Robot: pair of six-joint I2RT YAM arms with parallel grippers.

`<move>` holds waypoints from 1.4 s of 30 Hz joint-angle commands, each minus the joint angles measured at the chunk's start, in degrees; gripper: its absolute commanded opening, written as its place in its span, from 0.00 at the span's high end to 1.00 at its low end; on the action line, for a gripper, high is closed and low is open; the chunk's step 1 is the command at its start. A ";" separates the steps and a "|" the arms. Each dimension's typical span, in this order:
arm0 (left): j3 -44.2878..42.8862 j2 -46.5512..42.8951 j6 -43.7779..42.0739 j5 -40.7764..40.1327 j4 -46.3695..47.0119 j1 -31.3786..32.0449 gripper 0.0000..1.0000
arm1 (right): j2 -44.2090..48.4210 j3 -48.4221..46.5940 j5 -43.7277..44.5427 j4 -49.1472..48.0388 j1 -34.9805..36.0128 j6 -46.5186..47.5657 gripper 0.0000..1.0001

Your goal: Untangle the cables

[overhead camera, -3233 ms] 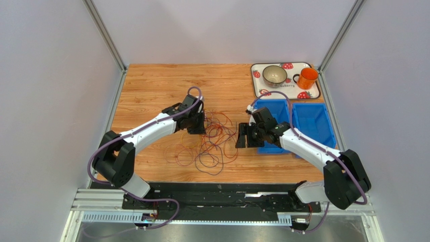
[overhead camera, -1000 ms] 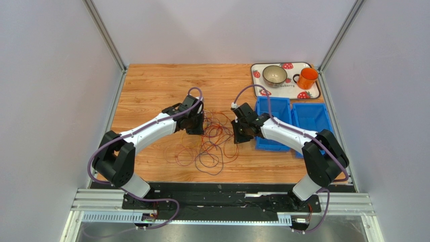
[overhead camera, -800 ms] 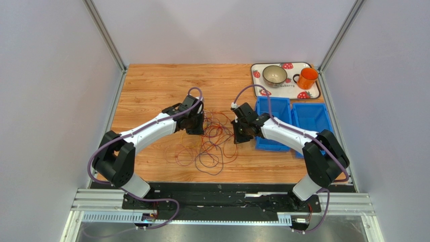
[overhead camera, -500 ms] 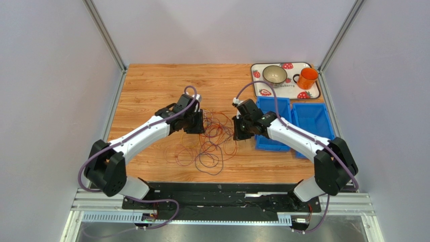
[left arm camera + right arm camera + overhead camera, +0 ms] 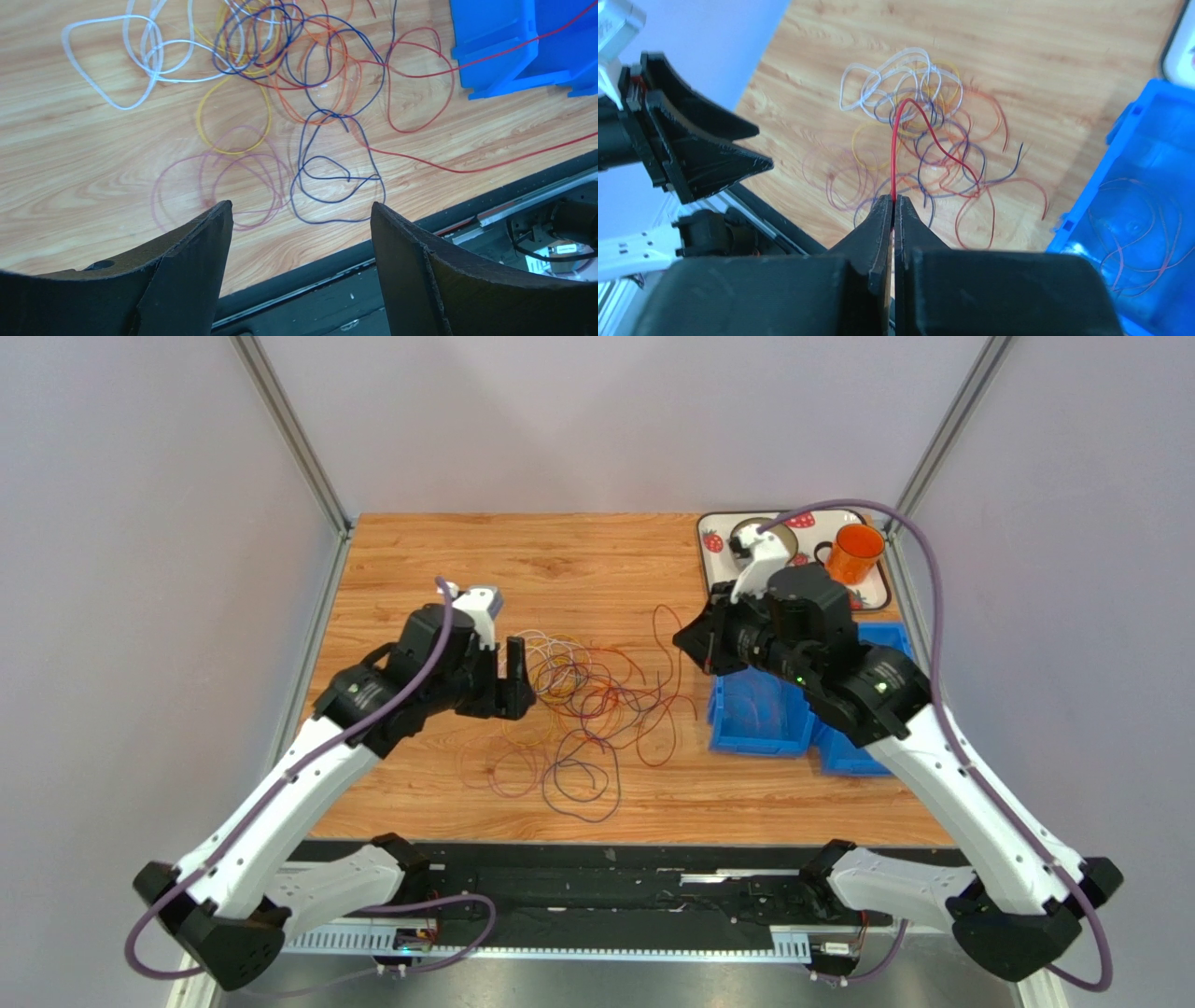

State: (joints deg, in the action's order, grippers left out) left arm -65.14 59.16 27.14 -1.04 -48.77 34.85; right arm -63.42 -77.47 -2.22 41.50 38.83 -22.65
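Overhead plus wrist close-ups, cables (image 5: 596, 703) shared

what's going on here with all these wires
Two robot arms are working on a tangle of thin coloured cables lying on a wooden table. The right pincer is shut on a red cable and holds it raised above the tangle. The left pincer is open and empty, hovering at the tangle's left edge. Most of the cables are looped over one another.
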 commanded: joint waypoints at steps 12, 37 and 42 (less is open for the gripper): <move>9.24 -19.95 -6.48 -3.62 -1.33 0.31 0.21 | 2.86 -25.16 16.54 3.68 0.20 7.00 1.00; 11.27 -23.38 -6.66 -3.71 0.43 0.31 0.22 | -4.44 -20.36 42.51 -7.31 -10.76 23.02 1.00; 11.36 -22.86 -6.66 -3.53 0.43 0.39 0.22 | -2.77 -14.30 31.94 -7.83 -20.79 15.19 1.00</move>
State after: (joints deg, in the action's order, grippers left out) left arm -54.04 35.86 21.52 -5.28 -50.30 34.89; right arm -69.23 -93.38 36.56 36.86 23.79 -1.10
